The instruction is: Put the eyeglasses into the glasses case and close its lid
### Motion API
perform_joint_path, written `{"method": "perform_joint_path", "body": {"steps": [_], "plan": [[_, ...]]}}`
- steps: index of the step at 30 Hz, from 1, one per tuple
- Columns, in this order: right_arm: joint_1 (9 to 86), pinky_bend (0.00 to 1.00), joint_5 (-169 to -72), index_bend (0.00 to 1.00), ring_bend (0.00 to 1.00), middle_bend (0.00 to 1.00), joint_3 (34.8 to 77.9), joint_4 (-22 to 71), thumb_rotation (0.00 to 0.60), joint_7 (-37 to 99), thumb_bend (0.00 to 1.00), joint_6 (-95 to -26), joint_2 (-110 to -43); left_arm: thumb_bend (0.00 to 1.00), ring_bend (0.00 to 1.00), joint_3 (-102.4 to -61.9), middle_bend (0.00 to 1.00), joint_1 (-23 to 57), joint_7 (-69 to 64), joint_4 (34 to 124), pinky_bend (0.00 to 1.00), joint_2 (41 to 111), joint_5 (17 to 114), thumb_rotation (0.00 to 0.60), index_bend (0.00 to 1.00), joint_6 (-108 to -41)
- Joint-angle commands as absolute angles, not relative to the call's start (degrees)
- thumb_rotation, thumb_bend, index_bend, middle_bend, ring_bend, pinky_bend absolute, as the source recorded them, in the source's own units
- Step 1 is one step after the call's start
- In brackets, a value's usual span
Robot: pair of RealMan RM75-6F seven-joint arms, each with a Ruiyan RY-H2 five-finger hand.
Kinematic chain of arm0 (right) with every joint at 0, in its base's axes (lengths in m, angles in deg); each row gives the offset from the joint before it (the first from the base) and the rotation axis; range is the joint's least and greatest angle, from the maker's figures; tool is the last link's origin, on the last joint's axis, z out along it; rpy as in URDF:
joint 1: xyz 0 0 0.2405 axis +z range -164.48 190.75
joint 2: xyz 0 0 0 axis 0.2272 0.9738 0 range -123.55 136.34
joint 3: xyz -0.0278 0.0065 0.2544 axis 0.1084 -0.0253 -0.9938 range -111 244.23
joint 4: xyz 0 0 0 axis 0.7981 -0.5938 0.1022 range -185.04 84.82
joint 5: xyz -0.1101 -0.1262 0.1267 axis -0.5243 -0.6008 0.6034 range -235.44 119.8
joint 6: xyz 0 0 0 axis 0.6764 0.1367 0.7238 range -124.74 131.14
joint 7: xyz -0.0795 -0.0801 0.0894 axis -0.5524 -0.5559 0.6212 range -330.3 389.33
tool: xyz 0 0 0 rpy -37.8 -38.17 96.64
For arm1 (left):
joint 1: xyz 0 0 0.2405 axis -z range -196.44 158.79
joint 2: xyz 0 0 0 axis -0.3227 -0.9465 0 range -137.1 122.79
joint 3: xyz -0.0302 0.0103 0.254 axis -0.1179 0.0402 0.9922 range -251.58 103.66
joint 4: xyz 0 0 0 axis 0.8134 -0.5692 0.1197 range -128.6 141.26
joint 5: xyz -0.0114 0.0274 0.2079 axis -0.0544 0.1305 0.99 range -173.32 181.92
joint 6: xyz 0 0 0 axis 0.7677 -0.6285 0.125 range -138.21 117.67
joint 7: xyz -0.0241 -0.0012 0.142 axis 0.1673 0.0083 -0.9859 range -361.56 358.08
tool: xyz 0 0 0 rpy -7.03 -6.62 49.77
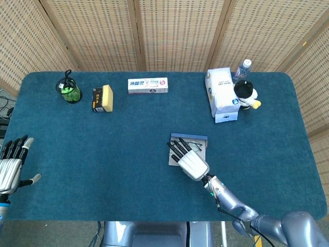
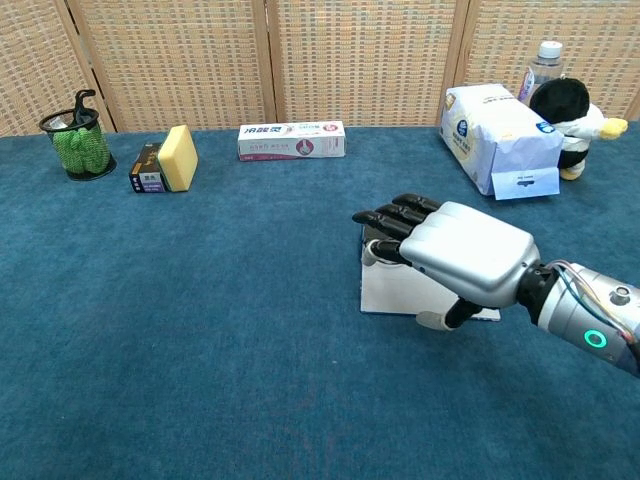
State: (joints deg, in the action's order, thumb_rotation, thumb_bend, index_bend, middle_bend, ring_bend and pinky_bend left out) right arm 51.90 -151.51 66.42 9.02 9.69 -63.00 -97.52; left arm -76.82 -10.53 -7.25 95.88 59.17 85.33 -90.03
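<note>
Right hand [image 1: 190, 162]: fingers spread, holding nothing, palm down over the open glasses case [image 1: 172, 158].
Eyeglasses [image 1: 196, 144]: inside the case, mostly hidden.
Left hand [image 1: 10, 165]: open, at the desk [image 1: 103, 154] edge.

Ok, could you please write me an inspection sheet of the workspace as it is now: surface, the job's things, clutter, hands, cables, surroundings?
Surface: table covered in dark teal cloth.
Job's things: glasses case lies open near the middle; eyeglasses rest on it, mostly hidden under the right hand.
Clutter: green mesh cup, yellow sponge beside a dark box, toothpaste box, tissue pack, penguin toy and bottle along the far edge.
Hands: right hand is spread low over the case, fingers extended, holding nothing; left hand is open at the near left edge.
Cables: thin wires at the right wrist.
Surroundings: woven screen panels behind the table.
</note>
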Motion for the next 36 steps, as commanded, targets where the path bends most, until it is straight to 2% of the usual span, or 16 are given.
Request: {"method": "perform_joint_path", "body": {"steps": [1, 5, 33, 36], "plan": [[51.8, 0.04, -151.6, 0.24, 0.00, 0.00, 66.4, 8.9, 0.600, 9.9, 0.31, -63.0, -97.5, 0.00, 0.00, -76.8, 0.00, -10.5, -7.2, 95.9, 0.00, 59.2, 85.3, 0.600, 0.00, -90.0], [51.8, 0.04, -151.8, 0.24, 0.00, 0.00, 66.5, 8.6, 0.600, 10.1, 0.34, -63.0, -97.5, 0.00, 0.00, -76.8, 0.00, -10.5, -7.3, 95.9, 0.00, 59.2, 85.3, 0.600, 0.00, -89.9], [51.6, 0.04, -151.1, 0.24, 0.00, 0.00, 66.7, 7.0, 0.600, 7.2, 0.34, -59.8, -98.1, 0.00, 0.00, -76.8, 0.00, -10.5, -7.4, 95.8, 0.00, 59.2, 85.2, 0.600, 0.00, -89.8], [51.6, 0.04, -150.9, 0.28, 0.00, 0.00, 66.6, 6.8, 0.600, 6.4, 0.35, -59.6, -98.2, 0.00, 0.00, -76.9, 0.00, -10.4, -7.4, 95.8, 0.00, 59.2, 85.1, 0.600, 0.00, -89.7]]}}
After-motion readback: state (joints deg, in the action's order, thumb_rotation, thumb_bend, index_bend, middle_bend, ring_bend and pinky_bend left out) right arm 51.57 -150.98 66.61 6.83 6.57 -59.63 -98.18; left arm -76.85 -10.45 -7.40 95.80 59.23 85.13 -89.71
